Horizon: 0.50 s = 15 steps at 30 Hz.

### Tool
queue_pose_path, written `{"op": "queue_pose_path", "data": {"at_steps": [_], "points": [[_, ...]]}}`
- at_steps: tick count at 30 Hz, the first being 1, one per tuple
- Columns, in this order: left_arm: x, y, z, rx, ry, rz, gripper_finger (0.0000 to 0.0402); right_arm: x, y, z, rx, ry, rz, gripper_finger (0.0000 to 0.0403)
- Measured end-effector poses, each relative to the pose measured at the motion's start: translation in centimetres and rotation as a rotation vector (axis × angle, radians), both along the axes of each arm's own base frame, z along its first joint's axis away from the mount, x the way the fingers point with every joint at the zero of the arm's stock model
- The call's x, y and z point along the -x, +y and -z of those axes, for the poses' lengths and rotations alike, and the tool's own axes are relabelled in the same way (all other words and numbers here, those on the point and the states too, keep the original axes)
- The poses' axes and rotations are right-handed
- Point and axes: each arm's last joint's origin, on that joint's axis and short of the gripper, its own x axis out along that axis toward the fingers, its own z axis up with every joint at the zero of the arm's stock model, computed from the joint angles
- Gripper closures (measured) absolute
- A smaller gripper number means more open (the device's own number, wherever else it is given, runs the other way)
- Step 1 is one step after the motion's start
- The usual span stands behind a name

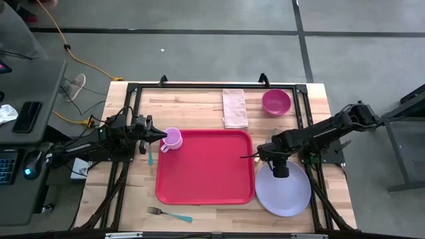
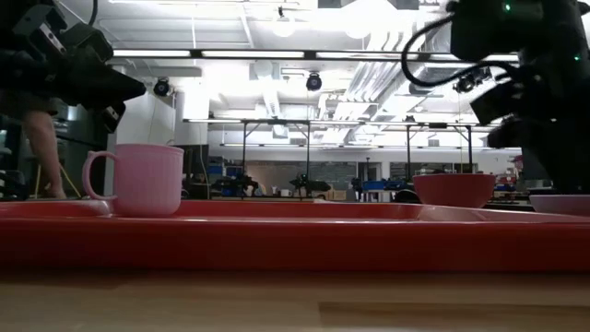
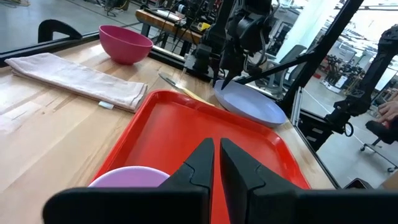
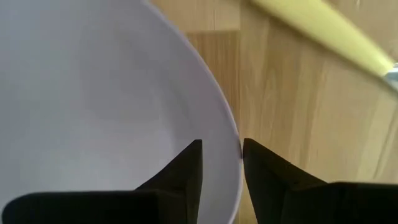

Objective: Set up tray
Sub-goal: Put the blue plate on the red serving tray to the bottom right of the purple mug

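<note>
**Red tray mid-table, cup on its corner, right arm down**

The tray (image 1: pixel 206 166) lies flat in the middle of the wooden table (image 1: pixel 192 109), long side running left-right. A pink cup (image 1: pixel 173 139) stands on its far-left corner, handle twd the left arm. The left gripper (image 1: pixel 154 136) hovers just beside that cup, above it in the low view, fingers nearly together w/ only a thin slit between them, holding nothing.

Off the tray's right edge lies the lavender plate (image 1: pixel 285 192), on the table, its rim close to the tray's. The right gripper (image 4: pixel 221 163) is down at the plate's rim, one finger inside, one outside, rim in the gap; can't tell if they pinch it.

A yellow-handled utensil (image 4: pixel 323 34) lies on the wood near the plate. Further back: folded cloth (image 1: pixel 234 107) and magenta bowl (image 1: pixel 276 101) side by side. A fork (image 1: pixel 169 214) w/ teal handle lies at the near edge, and a teal utensil (image 1: pixel 150 156) lies by the tray's left rim.
</note>
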Motion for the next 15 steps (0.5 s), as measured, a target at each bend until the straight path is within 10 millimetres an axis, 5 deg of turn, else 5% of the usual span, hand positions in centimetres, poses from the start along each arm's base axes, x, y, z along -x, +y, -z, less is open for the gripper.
{"op": "queue_pose_path", "data": {"at_steps": [15], "points": [[0.01,0.0,0.02,0.001,0.003,0.0,0.0345,-0.03,-0.16,0.15,0.052,-0.016,0.004,0.0309]]}}
